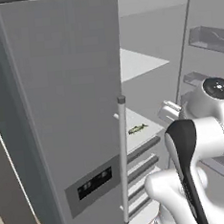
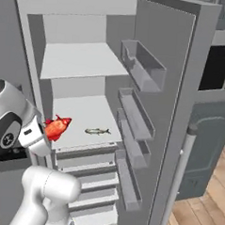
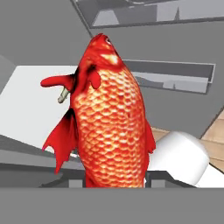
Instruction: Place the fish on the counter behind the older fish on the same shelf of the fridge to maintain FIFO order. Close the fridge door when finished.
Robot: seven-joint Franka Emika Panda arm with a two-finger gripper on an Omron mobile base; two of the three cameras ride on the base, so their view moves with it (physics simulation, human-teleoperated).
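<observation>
The fridge (image 2: 90, 51) stands with its right door (image 2: 166, 113) swung wide, grey bins (image 2: 141, 64) lining the door's inner side; its other door (image 1: 64, 89) is closed and carries a dark display panel (image 1: 94, 183) with no readable writing. On the fridge's middle shelf (image 2: 86, 115) lies a small pale older fish (image 2: 97, 131). The gripper (image 2: 43, 130) is clamped on the red-orange fish (image 3: 109, 118), held at that shelf's front left edge, left of the older fish.

The white arm bends up and forward — elbow high. Its gripper (image 2: 43, 131) is clamped on the fish (image 2: 57, 127), jaws pressed against its sides.
</observation>
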